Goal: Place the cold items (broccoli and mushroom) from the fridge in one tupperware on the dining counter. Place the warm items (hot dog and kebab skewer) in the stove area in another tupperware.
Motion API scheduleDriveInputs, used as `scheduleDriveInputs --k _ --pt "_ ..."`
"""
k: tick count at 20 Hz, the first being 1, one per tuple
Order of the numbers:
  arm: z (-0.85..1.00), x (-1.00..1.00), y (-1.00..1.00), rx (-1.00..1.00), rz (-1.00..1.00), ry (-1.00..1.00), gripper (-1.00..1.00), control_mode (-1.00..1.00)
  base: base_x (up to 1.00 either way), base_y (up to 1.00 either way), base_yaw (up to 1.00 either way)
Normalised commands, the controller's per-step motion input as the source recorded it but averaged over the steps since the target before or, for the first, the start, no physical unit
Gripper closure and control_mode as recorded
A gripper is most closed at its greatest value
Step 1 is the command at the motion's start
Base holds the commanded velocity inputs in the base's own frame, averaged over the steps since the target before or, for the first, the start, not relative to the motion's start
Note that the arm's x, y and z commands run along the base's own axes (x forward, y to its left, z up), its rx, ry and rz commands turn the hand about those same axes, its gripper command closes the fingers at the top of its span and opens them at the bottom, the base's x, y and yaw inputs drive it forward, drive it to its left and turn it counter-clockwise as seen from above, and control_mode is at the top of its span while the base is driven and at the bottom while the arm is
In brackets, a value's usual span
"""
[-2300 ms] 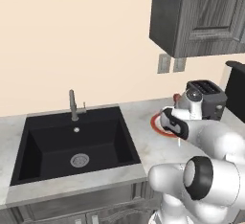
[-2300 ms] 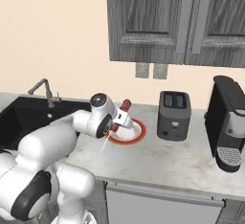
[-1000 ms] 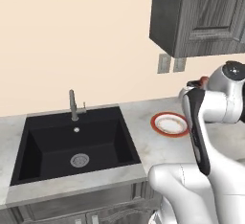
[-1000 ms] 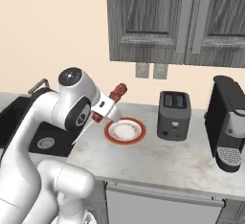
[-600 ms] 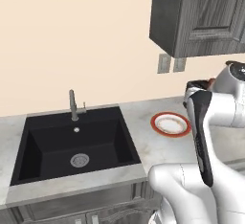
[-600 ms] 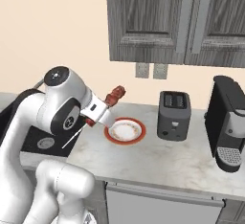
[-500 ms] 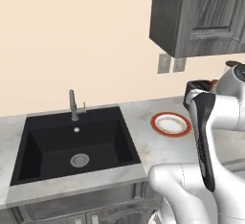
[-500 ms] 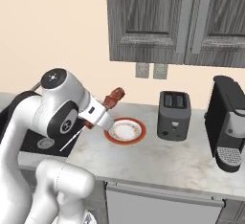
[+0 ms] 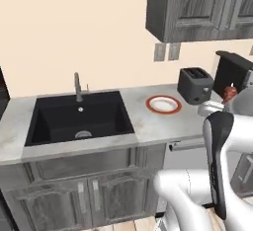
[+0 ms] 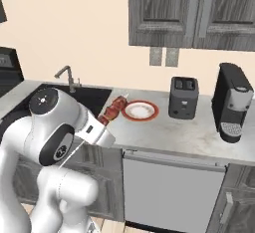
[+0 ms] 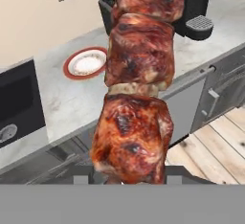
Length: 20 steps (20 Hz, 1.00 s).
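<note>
The gripper (image 10: 102,121) is clamped on the kebab skewer (image 10: 113,109), apparently near its lower end, carrying it clear of the counter just left of the red-rimmed plate (image 10: 140,110) for transport to a tupperware.

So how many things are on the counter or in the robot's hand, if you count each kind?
Kebab skewer, held in the gripper: 1
Plate, red-rimmed: 1
Toaster: 1
Coffee machine: 1
Sink with faucet: 1
Total: 5
</note>
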Motion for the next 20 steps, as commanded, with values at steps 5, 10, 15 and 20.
scheduleDriveInputs --k 5,10,15,20 --pt "0.00 0.00 0.00 0.00 0.00 0.00 1.00 1.00 -0.87 0.05 0.58" --pt "0.00 0.00 0.00 0.00 0.00 0.00 1.00 1.00 -0.79 0.11 0.86" --pt "0.00 0.00 0.00 0.00 0.00 0.00 1.00 1.00 -0.80 0.15 0.85" --pt "0.00 0.00 0.00 0.00 0.00 0.00 1.00 1.00 -0.87 0.19 0.78"
